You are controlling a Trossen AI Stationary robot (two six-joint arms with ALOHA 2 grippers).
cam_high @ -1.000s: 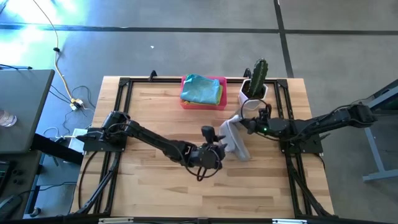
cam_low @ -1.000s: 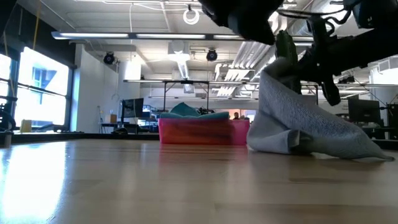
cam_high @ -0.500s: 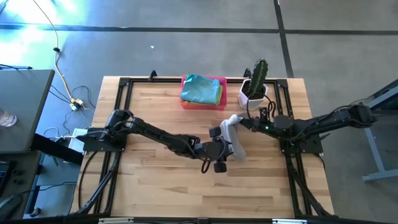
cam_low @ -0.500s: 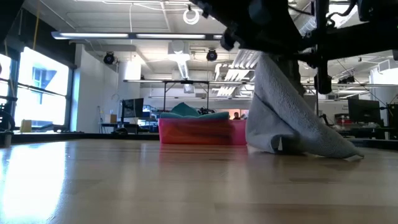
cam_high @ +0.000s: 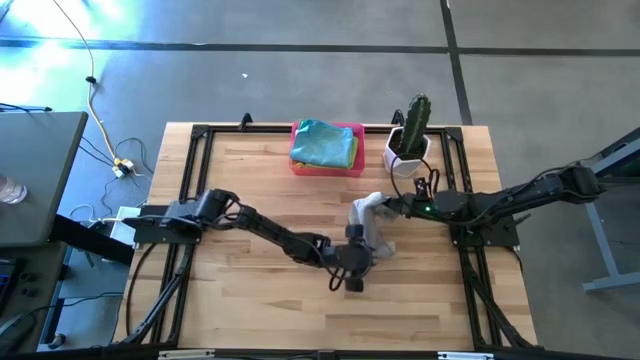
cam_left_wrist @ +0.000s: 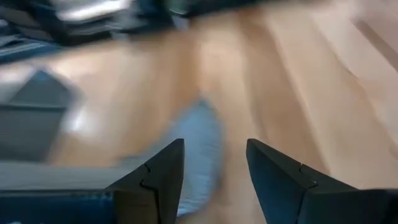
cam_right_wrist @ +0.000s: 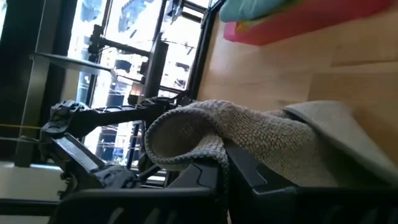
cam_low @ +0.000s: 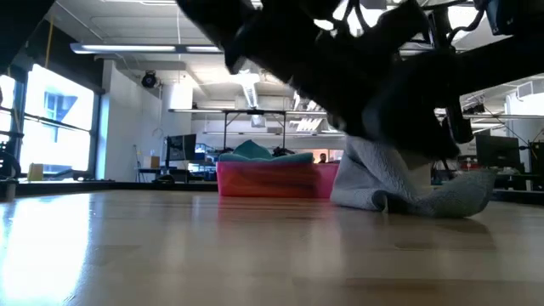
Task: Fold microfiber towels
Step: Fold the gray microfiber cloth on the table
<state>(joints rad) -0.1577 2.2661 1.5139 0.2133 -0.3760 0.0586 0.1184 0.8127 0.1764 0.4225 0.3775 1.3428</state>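
- Grey towel [cam_high: 372, 222] sits bunched mid-counter, right of centre, one end lifted, the rest slumped on the wood counter [cam_high: 250, 190].
- You see the right gripper [cam_high: 392, 205] with fingers clamped shut on the towel's raised edge; the right wrist view shows cloth [cam_right_wrist: 249, 134] draped over those fingers.
- Left gripper [cam_high: 357, 268] is low at the towel's near side; its fingers [cam_left_wrist: 163, 171] stand apart with a towel corner [cam_left_wrist: 202, 146] between them, and you cannot tell if they touch it.
- More towels, teal on top [cam_high: 325, 143], lie piled in the pink tray [cam_high: 327, 168] at the far edge.
- Potted cactus [cam_high: 414, 125] stands just right of the tray.
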